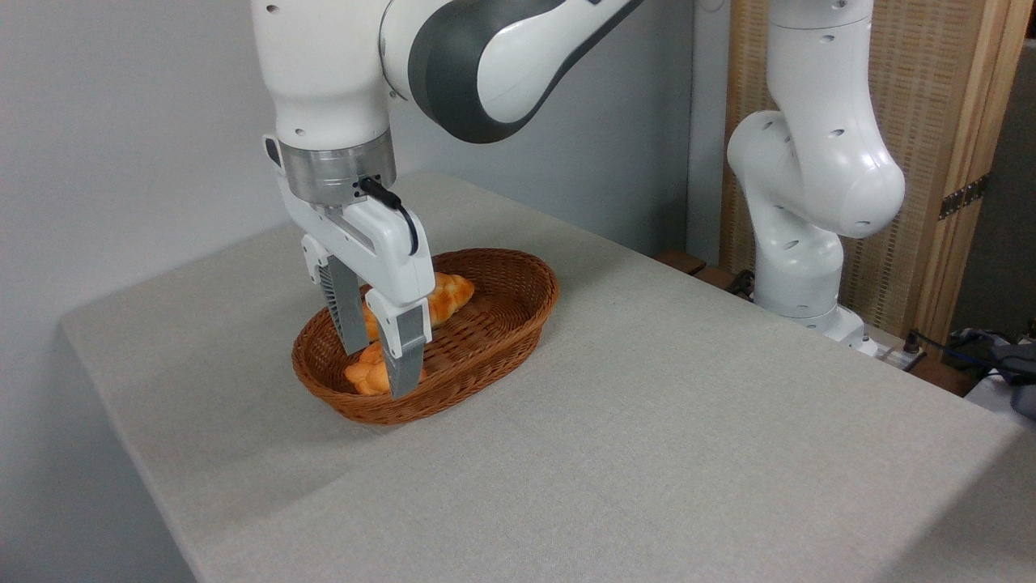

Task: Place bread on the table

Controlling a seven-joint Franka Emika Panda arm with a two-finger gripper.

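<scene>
Your surface (647, 453) is a wide one covered in pale grey-beige woven cloth, with rounded corners, set against a plain light wall; behind its far right corner you can see a slatted wooden screen (931, 162) and some cables. The arm's white base stands just off the far right edge.

Take the brown wicker basket (518, 312) as your landmark: it is oval and sits left of the surface's middle, its long axis running from near left to far right. The bread (366, 374), a small knobbly orange-golden bun, lies inside the basket at its near-left end, against the wall. So little of it shows past the tool that you cannot tell which way its long axis runs. A longer, paler loaf (445, 298) lies further back in the basket, stretched along the basket's long axis.

Your tool (379, 372) hovers above the basket's near-left end, fingers apart, one on either side of the bread; whether the fingers touch it, you cannot tell.
</scene>
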